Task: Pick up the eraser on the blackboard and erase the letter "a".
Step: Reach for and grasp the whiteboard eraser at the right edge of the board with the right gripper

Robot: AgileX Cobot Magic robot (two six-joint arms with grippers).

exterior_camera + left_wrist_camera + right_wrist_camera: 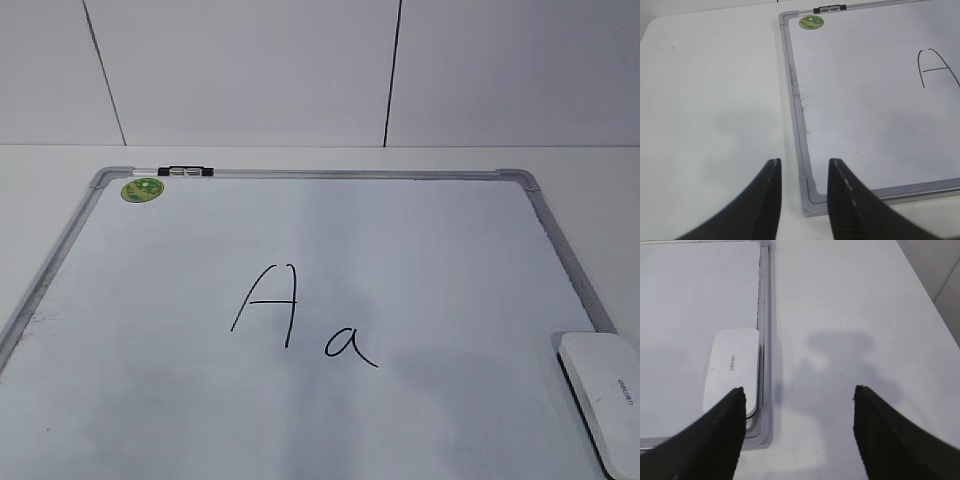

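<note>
The blackboard [150, 330] is a white dry-erase board with a silver frame, lying flat on the table. A small black letter "a" [349, 345] is written near its middle, right of a taller capital "A" [268, 303]. The white eraser [604, 395] lies on the board's near right corner; it also shows in the right wrist view [732, 370]. My right gripper [799, 392] is open and empty above the bare table, just right of the eraser. My left gripper [804, 164] is open and empty over the board's near left corner [812, 197]. Neither gripper shows in the exterior view.
A round green sticker [142, 189] and a small black-and-clear clip [185, 172] sit at the board's far left. White table [850, 315] surrounds the board. A white panelled wall [250, 70] stands behind.
</note>
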